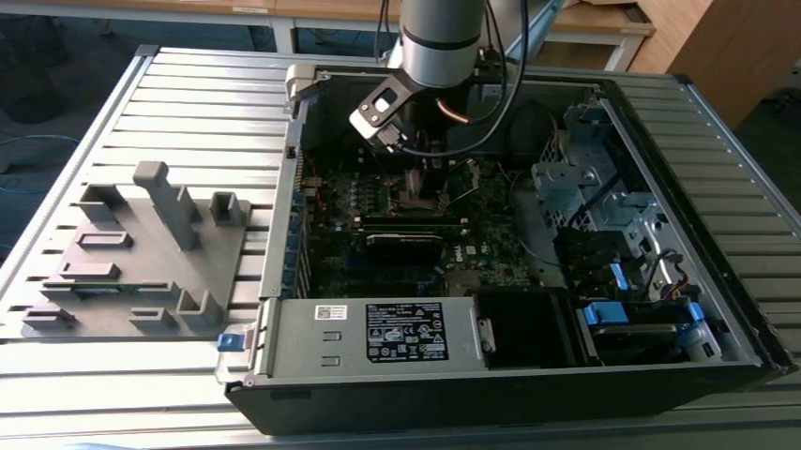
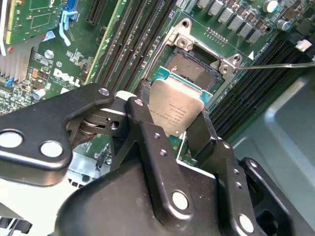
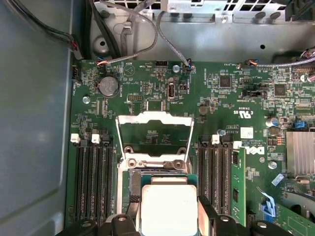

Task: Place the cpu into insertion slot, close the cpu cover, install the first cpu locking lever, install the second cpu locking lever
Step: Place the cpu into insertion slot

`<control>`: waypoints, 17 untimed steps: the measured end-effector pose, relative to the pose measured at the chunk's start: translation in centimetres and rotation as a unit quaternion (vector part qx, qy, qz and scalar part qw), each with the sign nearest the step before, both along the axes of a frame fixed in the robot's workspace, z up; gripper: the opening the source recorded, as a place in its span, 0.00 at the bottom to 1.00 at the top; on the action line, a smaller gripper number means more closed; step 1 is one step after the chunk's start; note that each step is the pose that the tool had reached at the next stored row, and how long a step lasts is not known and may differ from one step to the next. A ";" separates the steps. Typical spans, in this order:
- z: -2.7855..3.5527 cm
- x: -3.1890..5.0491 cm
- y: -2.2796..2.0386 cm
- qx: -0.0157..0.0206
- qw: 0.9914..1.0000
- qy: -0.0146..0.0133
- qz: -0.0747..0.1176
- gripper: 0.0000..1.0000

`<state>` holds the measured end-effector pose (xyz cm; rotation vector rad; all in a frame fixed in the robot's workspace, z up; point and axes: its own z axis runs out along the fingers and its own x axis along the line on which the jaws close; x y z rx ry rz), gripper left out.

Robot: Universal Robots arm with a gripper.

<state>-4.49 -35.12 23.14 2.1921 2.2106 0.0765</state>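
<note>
The open case [image 1: 375, 412] lies on a slatted table, the arm reaching inside over the motherboard [image 3: 221, 98]. The cover [image 3: 153, 117] is swung open, away from the slot [image 2: 189, 66], whose dark centre is partly exposed. One lever [image 2: 275, 65] stands unlatched. The cpu [image 3: 170, 209] hangs just over the slot, clamped between the fingers of the gripper [image 2: 172, 113]. Judgement: no step is complete; seating, cover and both levers remain.

Small flat square cpu [image 2: 174, 110] with dull silver-grey metal top, face up, held at opposite edges by the gripper [image 2: 167, 116], just over the square black insertion slot [image 2: 194, 66] with dark centre, contact unclear, shiny silver windowed cpu cover [image 3: 153, 117] swung open, hinged up beside the slot
</note>
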 end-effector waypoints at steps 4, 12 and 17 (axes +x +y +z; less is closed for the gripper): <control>-0.45 -0.05 0.00 0.001 1.000 0.000 0.001 0.54; -0.90 -0.28 0.23 0.001 1.000 0.000 0.008 0.54; -1.33 -0.29 0.42 0.001 1.000 0.000 0.008 0.54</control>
